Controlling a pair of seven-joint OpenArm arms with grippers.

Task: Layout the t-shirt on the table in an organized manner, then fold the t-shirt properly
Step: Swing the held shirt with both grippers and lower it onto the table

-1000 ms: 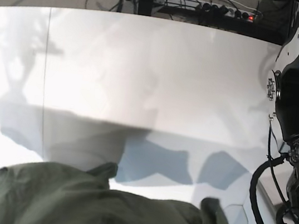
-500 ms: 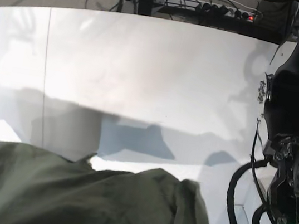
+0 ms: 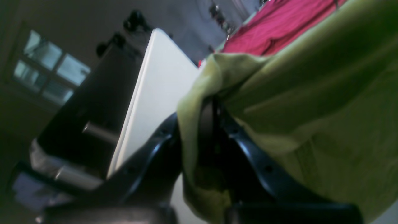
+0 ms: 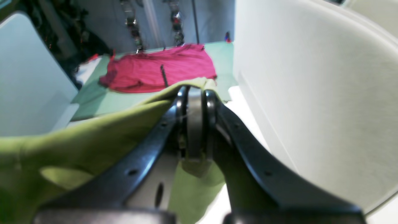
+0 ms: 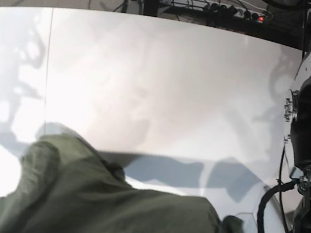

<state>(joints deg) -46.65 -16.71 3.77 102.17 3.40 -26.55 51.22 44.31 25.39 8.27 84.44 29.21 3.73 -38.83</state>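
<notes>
Since a moment ago the t-shirt (image 5: 107, 203) has swung, its left side now riding higher over the table (image 5: 166, 83). The left gripper (image 3: 214, 124) and right gripper (image 4: 194, 124) each pinch a bunched edge between shut jaws, the cloth hanging below them, likely to spread it flat.

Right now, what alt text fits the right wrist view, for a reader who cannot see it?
The right gripper is shut on an edge of the olive-green t-shirt, which drapes away to the view's left. A pink garment lies behind it, and a white panel fills the view's right.
</notes>
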